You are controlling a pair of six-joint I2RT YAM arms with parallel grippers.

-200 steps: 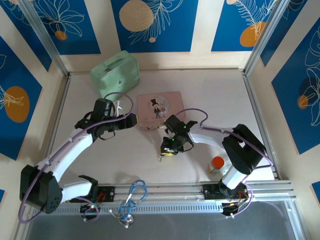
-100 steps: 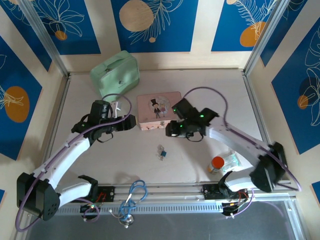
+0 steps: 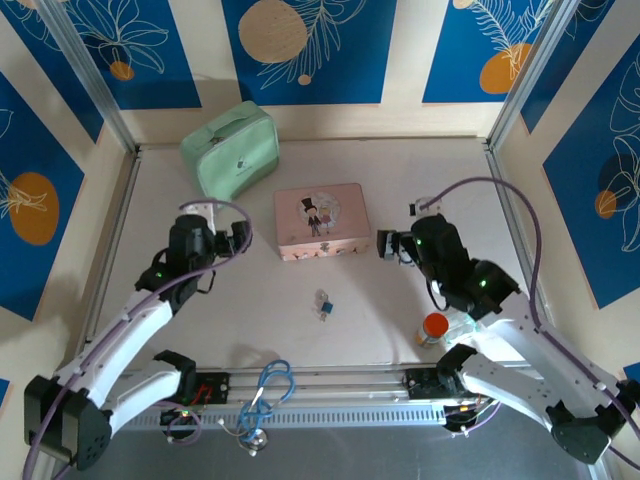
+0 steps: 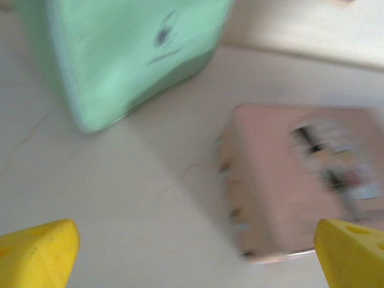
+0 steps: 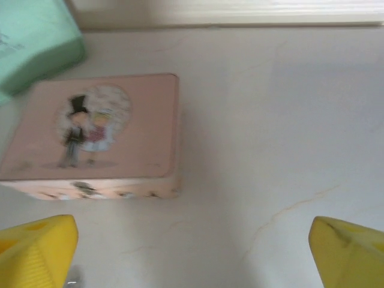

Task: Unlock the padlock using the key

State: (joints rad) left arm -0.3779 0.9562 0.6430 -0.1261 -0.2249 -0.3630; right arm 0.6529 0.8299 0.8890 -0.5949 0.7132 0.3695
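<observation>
- Near the lower middle of the overhead view, the tiny silvery metal padlock with a small blue bit [image 3: 324,305] lies on the pale tabletop [image 3: 420,180], out in the open and touched by neither arm.
- Just above the padlock in that view sits the flat pink rectangular tin with a picture of a couple on its lid [image 3: 320,220]. The pink tin and the padlock are near each other but apart.
- At upper left of the overhead view stands a mint-green case with rounded corners [image 3: 232,148], close to the pink tin's upper left corner.
- Left of the pink tin, the left pincer [image 3: 238,238] is off the tabletop and points toward the tin's left edge.
- From the left wrist view, the left pincer [image 4: 193,255] is spread wide. Its yellow fingertips [image 4: 36,252] sit in the bottom corners of the frame with bare tabletop and the pink tin's near corner between them. The mint-green case [image 4: 120,54] is at upper left and the pink tin [image 4: 294,180] at right, both blurred.
- Right of the pink tin in the overhead view, the right pincer [image 3: 388,243] points toward the tin's right edge.
- From the right wrist view, the right pincer [image 5: 192,252] is likewise spread wide and has hold of nothing. Its yellow fingertips [image 5: 348,252] are in the bottom corners, and the pink tin [image 5: 102,132] is at centre left.
- At lower right of the overhead view, an orange-capped bottle [image 3: 433,328] stands beside the right arm.
</observation>
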